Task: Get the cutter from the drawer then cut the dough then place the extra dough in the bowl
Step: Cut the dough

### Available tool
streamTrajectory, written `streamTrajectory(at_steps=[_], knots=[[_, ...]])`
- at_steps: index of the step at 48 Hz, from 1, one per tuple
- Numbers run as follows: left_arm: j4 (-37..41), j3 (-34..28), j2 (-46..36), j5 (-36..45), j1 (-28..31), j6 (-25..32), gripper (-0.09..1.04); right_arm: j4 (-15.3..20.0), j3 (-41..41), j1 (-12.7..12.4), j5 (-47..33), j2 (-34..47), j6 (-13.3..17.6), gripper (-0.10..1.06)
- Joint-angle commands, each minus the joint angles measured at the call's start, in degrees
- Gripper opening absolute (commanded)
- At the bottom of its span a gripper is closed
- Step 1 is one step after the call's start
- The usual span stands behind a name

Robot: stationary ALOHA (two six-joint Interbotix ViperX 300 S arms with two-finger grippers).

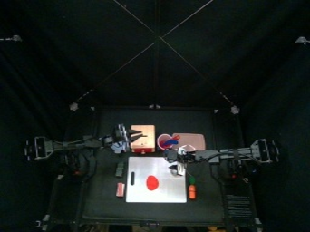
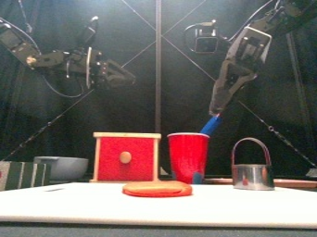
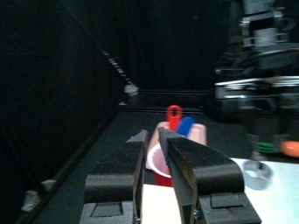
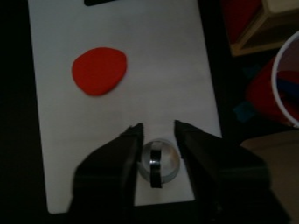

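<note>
Right end effector (image 4: 158,131) is hovering, jaws spread and empty, above metal cutter (image 4: 160,163) standing on white cutting board (image 4: 70,140), red dough (image 4: 100,70) apart.

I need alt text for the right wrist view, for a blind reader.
The right gripper, open, hangs above a round metal cutter on a white cutting board; a red dough disc lies farther along the board.

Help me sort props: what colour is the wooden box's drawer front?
The drawer front is red; front view shows it best.
</note>
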Motion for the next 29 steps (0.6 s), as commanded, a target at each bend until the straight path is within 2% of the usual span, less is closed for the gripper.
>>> streamTrajectory(at_steps=[1, 7, 13, 21, 29], knots=[[-1.1, 1.2, -1.4, -1.6, -5.0, 0.0, 0.63, -0.8, 1.5, 0.3, 0.2, -1.1, -0.1, 0.86], [-3.9, 4.2, -1.2, -1.6, -6.8, -0.3, 0.63, -1.5, 3.7, 0.6, -0.8, -0.4, -0.1, 0.87], [-8.4, 6.5, -1.1, -1.6, -7.1, 0.0, 0.62, -1.7, 4.8, 2.5, -2.5, -0.1, -0.1, 0.87], [-8.9, 7.3, -1.1, -1.6, -7.1, 0.1, 0.61, -2.0, 4.1, 4.8, -2.7, 2.5, 0.0, 0.86], [-9.0, 7.6, -1.2, -1.5, -7.1, 0.0, 0.61, -4.1, 2.6, 4.8, -2.7, 4.3, 0.3, 0.85]])
